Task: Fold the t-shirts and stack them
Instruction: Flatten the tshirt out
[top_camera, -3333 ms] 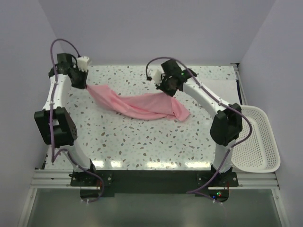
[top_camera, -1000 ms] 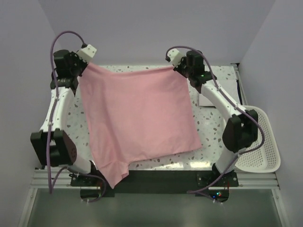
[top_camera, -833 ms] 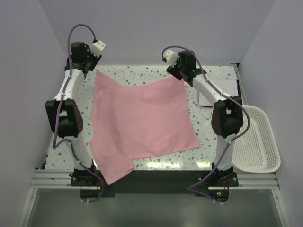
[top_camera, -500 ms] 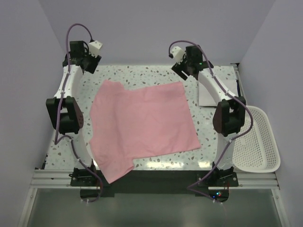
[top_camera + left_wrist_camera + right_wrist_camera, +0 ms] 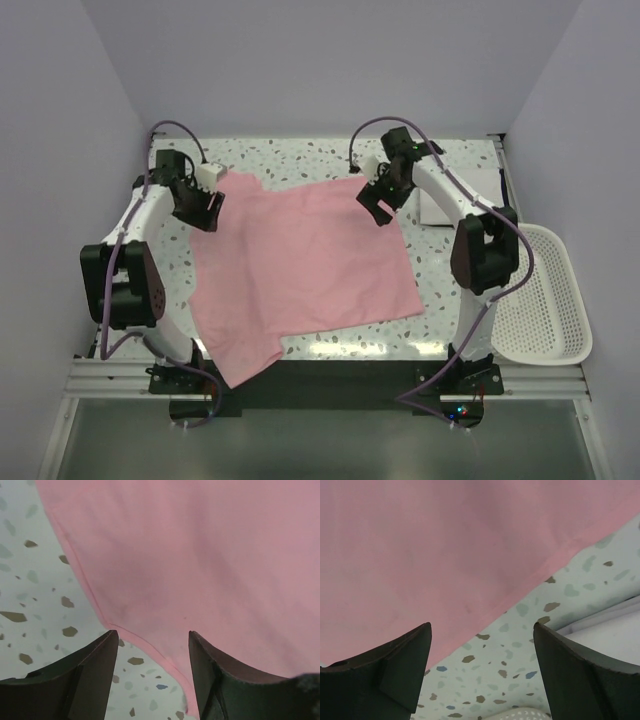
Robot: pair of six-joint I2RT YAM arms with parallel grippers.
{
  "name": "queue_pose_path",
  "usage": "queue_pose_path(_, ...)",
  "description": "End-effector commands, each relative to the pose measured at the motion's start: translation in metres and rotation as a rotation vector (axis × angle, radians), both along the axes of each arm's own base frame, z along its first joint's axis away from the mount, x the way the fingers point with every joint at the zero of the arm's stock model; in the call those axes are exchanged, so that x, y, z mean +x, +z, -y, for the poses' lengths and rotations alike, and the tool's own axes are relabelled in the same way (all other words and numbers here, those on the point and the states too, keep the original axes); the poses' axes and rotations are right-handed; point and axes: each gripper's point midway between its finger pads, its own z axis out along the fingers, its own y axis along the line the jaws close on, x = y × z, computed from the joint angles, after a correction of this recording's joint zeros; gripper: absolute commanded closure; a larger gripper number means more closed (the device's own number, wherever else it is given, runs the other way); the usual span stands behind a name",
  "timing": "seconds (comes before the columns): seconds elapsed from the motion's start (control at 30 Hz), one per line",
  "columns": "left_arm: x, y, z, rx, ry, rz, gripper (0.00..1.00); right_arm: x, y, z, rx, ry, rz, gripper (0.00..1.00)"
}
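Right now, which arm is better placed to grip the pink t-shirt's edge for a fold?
Left, probably. The left gripper is open, and the hem of the pink t-shirt runs between its fingers; the open right gripper frames mostly bare table.

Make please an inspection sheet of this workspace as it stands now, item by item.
Surface: speckled terrazzo table, mostly covered by cloth.
Job's things: pink t-shirt spread flat, one sleeve hanging over the near edge; folded white t-shirt at the far right, partly hidden.
Clutter: white perforated basket at the right side, empty.
Grippers: left gripper open over the shirt's far left edge, holding nothing; right gripper open over its far right edge, holding nothing.
Cables: purple cables loop in the air, none on the cloth.
Surroundings: pale walls on three sides; metal frame along the near edge.
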Motion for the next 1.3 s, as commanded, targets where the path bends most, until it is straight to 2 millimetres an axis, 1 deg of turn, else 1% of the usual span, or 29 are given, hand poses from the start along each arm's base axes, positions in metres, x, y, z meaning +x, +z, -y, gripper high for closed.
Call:
queue_pose_path(0.0,-0.018,-0.022,0.001,-0.024,0.051,-0.090,0.37,-0.025,-0.016,-0.005,0.018,-0.014,-0.093,0.15)
queue_pose_path(0.1,-0.019,-0.048,-0.004,-0.003,0.079,-0.152,0.39,-0.024,-0.036,-0.003,-0.010,-0.016,-0.112,0.16)
queue_pose_path(0.27,-0.004,-0.069,-0.014,0.041,0.112,-0.176,0.40,-0.023,-0.068,0.006,-0.065,-0.002,-0.138,0.16)
queue_pose_path(0.3,-0.003,-0.081,-0.016,0.047,0.115,-0.203,0.41,-0.022,-0.072,0.006,-0.075,0.000,-0.141,0.16)
queue_pose_path(0.37,0.006,-0.087,-0.019,0.056,0.126,-0.207,0.41,-0.016,-0.078,0.009,-0.095,0.002,-0.128,0.16)
queue_pose_path(0.47,0.031,-0.101,-0.024,0.071,0.137,-0.209,0.42,-0.005,-0.098,0.012,-0.130,-0.007,-0.129,0.16)
queue_pose_path(0.5,0.038,-0.104,-0.026,0.076,0.139,-0.207,0.43,-0.004,-0.101,0.014,-0.141,-0.013,-0.132,0.16)
queue_pose_path(0.53,0.044,-0.107,-0.027,0.080,0.141,-0.207,0.43,0.004,-0.102,0.014,-0.146,-0.020,-0.115,0.16)
queue_pose_path(0.57,0.059,-0.110,-0.030,0.087,0.146,-0.197,0.44,0.009,-0.105,0.016,-0.164,-0.032,-0.106,0.16)
queue_pose_path(0.63,0.076,-0.114,-0.034,0.103,0.147,-0.182,0.44,0.023,-0.111,0.015,-0.169,-0.050,-0.092,0.16)
queue_pose_path(0.67,0.094,-0.115,-0.036,0.106,0.146,-0.157,0.44,0.028,-0.110,0.014,-0.168,-0.069,-0.085,0.16)
queue_pose_path(0.7,0.104,-0.114,-0.038,0.110,0.147,-0.143,0.44,0.032,-0.115,0.012,-0.168,-0.073,-0.090,0.16)
queue_pose_path(0.73,0.113,-0.112,-0.038,0.110,0.142,-0.127,0.44,0.043,-0.106,0.007,-0.151,-0.081,-0.060,0.15)
queue_pose_path(0.77,0.131,-0.104,-0.038,0.102,0.141,-0.088,0.43,0.047,-0.103,0.005,-0.140,-0.092,-0.054,0.15)
queue_pose_path(0.8,0.139,-0.097,-0.038,0.100,0.136,-0.065,0.43,0.052,-0.099,0.003,-0.132,-0.100,-0.043,0.15)
queue_pose_path(0.83,0.147,-0.090,-0.036,0.088,0.129,-0.041,0.40,0.056,-0.087,-0.003,-0.103,-0.096,-0.033,0.14)
queue_pose_path(0.87,0.158,-0.075,-0.033,0.067,0.106,0.002,0.39,0.057,-0.078,-0.006,-0.087,-0.093,-0.031,0.14)
queue_pose_path(0.9,0.162,-0.062,-0.031,0.061,0.093,0.032,0.39,0.056,-0.071,-0.008,-0.071,-0.094,-0.033,0.14)
queue_pose_path(0.93,0.166,-0.050,-0.028,0.047,0.066,0.059,0.37,0.054,-0.052,-0.013,-0.038,-0.086,-0.021,0.13)
queue_pose_path(0.97,0.167,-0.032,-0.026,0.048,0.052,0.095,0.36,0.051,-0.044,-0.015,-0.024,-0.084,-0.020,0.13)
queue_pose_path(1.0,0.165,-0.023,-0.025,0.048,0.037,0.104,0.36,0.047,-0.034,-0.015,-0.011,-0.087,-0.014,0.13)
queue_pose_path(1.03,0.159,-0.019,-0.022,0.044,0.005,0.104,0.35,0.036,-0.032,-0.016,0.003,-0.081,-0.044,0.13)
queue_pose_path(1.07,0.154,0.000,-0.021,0.045,-0.008,0.133,0.35,0.030,-0.012,-0.016,0.024,-0.075,-0.020,0.13)
queue_pose_path(1.1,0.148,0.005,-0.018,0.043,-0.026,0.135,0.34,0.023,-0.008,-0.016,0.028,-0.071,-0.025,0.13)
queue_pose_path(1.13,0.141,0.010,-0.018,0.050,-0.056,0.142,0.34,0.008,-0.015,-0.015,0.022,-0.064,-0.065,0.13)
queue_pose_path(1.17,0.124,0.012,-0.012,0.039,-0.079,0.132,0.34,-0.001,-0.003,-0.015,0.035,-0.048,-0.054,0.13)
queue_pose_path(1.2,0.114,0.011,-0.011,0.038,-0.093,0.123,0.34,-0.009,-0.004,-0.015,0.030,-0.039,-0.069,0.14)
queue_pose_path(1.23,0.096,-0.004,-0.009,0.039,-0.113,0.079,0.34,-0.026,-0.014,-0.013,0.012,-0.026,-0.117,0.16)
queue_pose_path(1.27,0.087,0.002,-0.009,0.045,-0.122,0.084,0.34,-0.034,-0.016,-0.012,0.002,-0.015,-0.133,0.17)
